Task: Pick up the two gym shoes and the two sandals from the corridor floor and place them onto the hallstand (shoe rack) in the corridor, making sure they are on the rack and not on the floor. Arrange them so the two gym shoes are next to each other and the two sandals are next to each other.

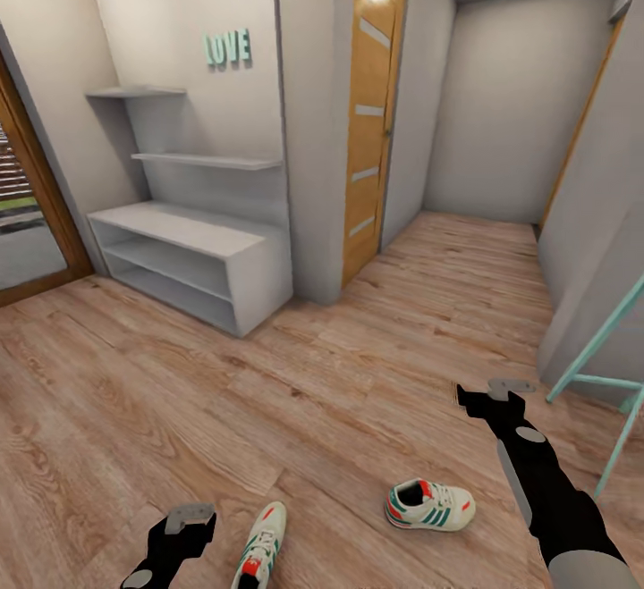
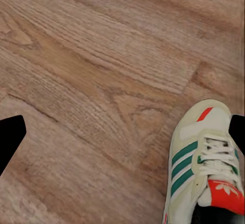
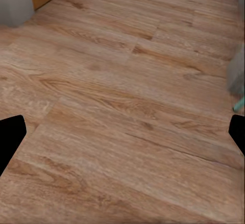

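Spread wide and empty on both arms, with bare plank showing between the dark fingertips [image 2: 11, 134] in each wrist view. Left gripper [image 1: 188, 517] low at the near left, hovering just left of the near gym shoe [image 1: 262, 542]; same shoe seen at the edge of the left wrist view, laces and red-orange tongue patch up, beside the finger span rather than inside it. Right gripper [image 1: 494, 394] held higher at the near right, over bare corridor floor [image 1: 295, 392], with the second gym shoe [image 1: 430, 505] lying nearer and to its left, toe to the right, well apart from the first.

Probably light and fairly soft in the upper, stiffer through the sole and heel cup; likely to crush at the toe box if pinched there. Best taken across the sides at midfoot or by the collar rim, laces avoided. Slight shift right needed to centre the left jaws.

Hallstand [image 1: 192, 254] far left against the wall, bench top and lower shelves bare. Turquoise frame [image 1: 597, 382] at the far right.
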### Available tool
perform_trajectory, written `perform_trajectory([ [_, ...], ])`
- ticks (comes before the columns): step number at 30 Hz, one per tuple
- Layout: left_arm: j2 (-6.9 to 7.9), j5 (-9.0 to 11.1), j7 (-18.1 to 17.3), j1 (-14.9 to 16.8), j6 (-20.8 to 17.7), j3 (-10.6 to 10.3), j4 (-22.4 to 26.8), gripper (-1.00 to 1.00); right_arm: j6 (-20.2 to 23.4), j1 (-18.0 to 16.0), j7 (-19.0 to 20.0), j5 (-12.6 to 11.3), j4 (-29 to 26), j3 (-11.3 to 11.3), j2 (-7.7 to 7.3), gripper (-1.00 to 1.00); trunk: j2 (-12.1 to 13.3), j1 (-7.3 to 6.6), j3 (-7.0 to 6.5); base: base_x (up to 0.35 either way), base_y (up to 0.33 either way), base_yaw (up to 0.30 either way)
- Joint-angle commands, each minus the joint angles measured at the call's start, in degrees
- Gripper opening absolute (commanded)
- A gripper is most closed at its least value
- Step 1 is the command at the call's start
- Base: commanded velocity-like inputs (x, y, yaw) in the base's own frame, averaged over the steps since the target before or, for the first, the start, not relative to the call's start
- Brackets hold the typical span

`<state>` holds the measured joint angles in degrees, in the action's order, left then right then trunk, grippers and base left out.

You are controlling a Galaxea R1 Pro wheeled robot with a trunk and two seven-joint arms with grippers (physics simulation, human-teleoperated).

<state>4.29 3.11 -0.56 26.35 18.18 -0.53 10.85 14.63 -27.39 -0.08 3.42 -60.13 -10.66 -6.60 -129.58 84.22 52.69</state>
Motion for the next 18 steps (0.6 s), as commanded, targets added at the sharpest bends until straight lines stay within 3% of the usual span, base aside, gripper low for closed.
perform_trajectory([
  [1, 0.01, 0.3, -0.1, 0.0, 0.2, -0.1, 0.0, 1.0, 0.3, 0.0, 0.0, 0.4, -0.1, 0.0, 0.01, 1.0, 0.0, -0.01, 0.05, 0.0, 0.004, -0.3],
  [11, 0.01, 0.3, 0.0, 0.0, 0.3, -0.1, 0.0, 1.0, 0.4, 0.0, 0.0, 0.4, -0.1, 0.0, 0.01, 1.0, 0.0, -0.01, 0.05, 0.0, 0.001, -0.3],
  [18, 0.04, 0.3, 0.1, 0.0, 0.3, -0.1, 0.0, 1.0, 0.4, 0.0, 0.0, 0.4, -0.1, 0.0, 0.01, 1.0, 0.0, -0.01, 0.05, -0.107, 0.03, -0.067],
])
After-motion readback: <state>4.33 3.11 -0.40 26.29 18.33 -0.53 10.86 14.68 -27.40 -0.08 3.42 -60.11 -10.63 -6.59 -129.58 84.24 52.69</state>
